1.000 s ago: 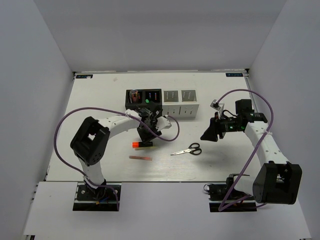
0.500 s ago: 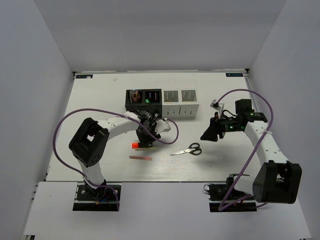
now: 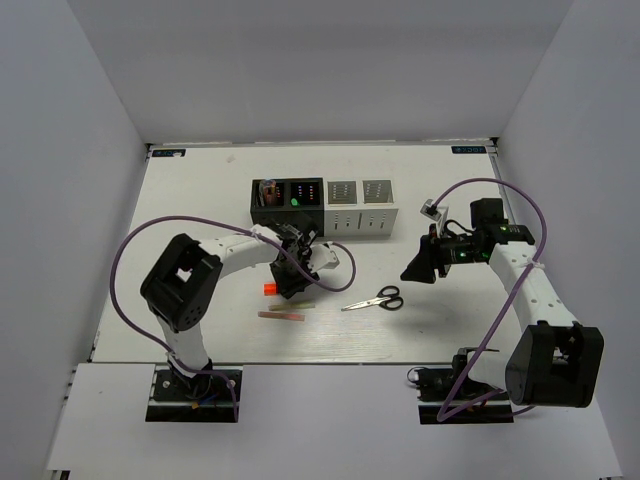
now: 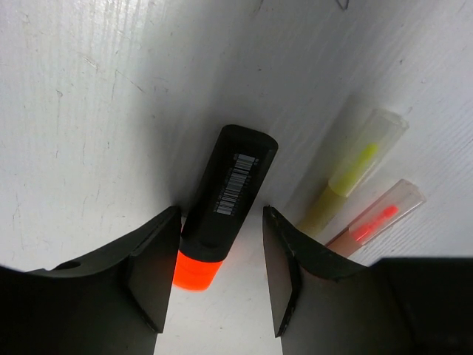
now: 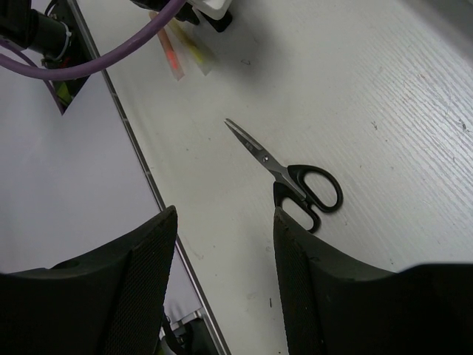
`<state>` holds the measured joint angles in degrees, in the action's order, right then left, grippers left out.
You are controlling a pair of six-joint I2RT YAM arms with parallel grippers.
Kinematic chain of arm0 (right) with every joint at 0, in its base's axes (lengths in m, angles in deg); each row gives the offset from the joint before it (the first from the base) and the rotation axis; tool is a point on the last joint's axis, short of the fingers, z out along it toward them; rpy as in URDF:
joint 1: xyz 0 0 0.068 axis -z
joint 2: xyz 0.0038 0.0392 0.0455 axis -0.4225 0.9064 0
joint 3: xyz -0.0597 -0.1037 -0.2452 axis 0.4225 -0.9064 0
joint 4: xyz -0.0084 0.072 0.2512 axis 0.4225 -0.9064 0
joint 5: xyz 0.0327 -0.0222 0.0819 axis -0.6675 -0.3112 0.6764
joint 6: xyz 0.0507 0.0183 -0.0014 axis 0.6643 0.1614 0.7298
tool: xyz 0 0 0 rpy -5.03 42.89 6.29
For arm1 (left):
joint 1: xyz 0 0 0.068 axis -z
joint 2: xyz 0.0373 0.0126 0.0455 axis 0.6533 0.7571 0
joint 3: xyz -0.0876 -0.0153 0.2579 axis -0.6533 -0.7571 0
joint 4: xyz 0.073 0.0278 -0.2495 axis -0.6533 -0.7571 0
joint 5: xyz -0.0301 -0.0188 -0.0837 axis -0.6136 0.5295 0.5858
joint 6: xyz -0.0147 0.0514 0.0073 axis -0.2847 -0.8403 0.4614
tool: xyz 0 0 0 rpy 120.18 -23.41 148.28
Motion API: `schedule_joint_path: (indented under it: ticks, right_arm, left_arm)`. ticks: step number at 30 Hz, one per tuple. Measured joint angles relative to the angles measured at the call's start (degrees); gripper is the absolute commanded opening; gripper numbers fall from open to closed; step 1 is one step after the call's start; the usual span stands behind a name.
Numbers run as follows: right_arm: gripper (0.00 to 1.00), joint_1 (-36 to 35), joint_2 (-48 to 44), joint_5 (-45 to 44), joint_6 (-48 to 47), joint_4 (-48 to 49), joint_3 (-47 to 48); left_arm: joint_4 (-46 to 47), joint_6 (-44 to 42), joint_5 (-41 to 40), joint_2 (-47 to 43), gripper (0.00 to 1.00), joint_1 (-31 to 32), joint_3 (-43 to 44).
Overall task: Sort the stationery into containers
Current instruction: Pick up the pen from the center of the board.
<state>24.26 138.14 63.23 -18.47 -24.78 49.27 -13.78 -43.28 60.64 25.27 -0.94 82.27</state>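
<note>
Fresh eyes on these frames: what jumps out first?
The left gripper is low at mid-table, its open jaws straddling a black highlighter with an orange end. A yellow stick and a pink stick lie beside it. The right gripper hovers open on the right. Black-handled scissors lie between the arms, and a row of four joined boxes sits behind.

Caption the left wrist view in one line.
Open left hand straddles an orange-ended black highlighter; yellow stick and pink stick alongside.
</note>
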Motion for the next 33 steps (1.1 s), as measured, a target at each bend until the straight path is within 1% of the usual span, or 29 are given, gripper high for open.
schedule_joint_path:
  ticks: [2, 5, 12, 18, 22, 23, 25, 26, 27, 28, 29, 30, 31, 33]
  right_arm:
    - [0.58, 0.0, 0.0, 0.0, 0.0, -0.1, 0.0]
    - [0.58, 0.0, 0.0, 0.0, -0.2, -0.3, 0.0]
    - [0.58, 0.0, 0.0, 0.1, -0.5, -1.0, 0.3]
    - [0.58, 0.0, 0.0, 0.2, -0.9, -1.1, 0.3]
    - [0.58, 0.0, 0.0, 0.2, -1.0, -1.2, 0.3]
    - [0.58, 0.0, 0.0, 0.2, -1.0, -1.2, 0.3]
    - [0.58, 0.0, 0.0, 0.2, -1.1, -1.2, 0.3]
    - [0.58, 0.0, 0.0, 0.2, -1.1, -1.2, 0.3]
    - [0.58, 0.0, 0.0, 0.2, -1.2, -1.2, 0.3]
    - [0.63, 0.0, 0.0, 0.2, -1.2, -1.2, 0.3]
    - [0.71, 0.0, 0.0, 0.2, -1.2, -1.2, 0.3]
    - [0.84, 0.0, 0.0, 0.2, -1.2, -1.3, 0.3]
    - [0.9, 0.0, 0.0, 0.3, -1.1, -1.4, 0.3]
    - [0.9, 0.0, 0.0, 0.6, -1.4, -1.4, 0.4]
  left_arm:
    - [0.1, 0.0, 0.0, 0.0, 0.59, 0.0, 0.0]
    - [0.3, 0.0, -0.2, 0.1, 0.56, 0.0, 0.0]
    - [1.2, 0.1, -0.2, 0.1, 0.56, 0.1, -0.1]
    - [2.4, 0.1, -0.2, 0.4, 0.53, 0.5, 0.0]
    - [2.4, 0.3, -0.1, 1.5, 0.41, 1.2, 1.4]
    - [2.4, 0.3, 0.0, 1.7, 0.33, 1.4, 1.7]
    - [2.4, 0.3, -0.1, 1.9, 0.25, 1.6, 1.9]
    - [2.5, 0.4, -0.2, 1.9, 0.19, 1.6, 1.9]
    - [2.6, 0.5, -0.2, 1.9, 0.17, 1.6, 1.9]
    - [2.6, 0.5, -0.2, 1.9, 0.15, 1.6, 1.8]
    - [2.6, 0.5, -0.2, 1.7, 0.14, 1.6, 1.8]
    - [2.7, 0.6, -0.2, 1.7, 0.12, 1.6, 1.8]
    - [2.8, 0.6, -0.2, 1.6, 0.11, 1.6, 1.8]
    - [3.6, 1.0, -0.1, 1.5, 0.06, 1.6, 1.7]
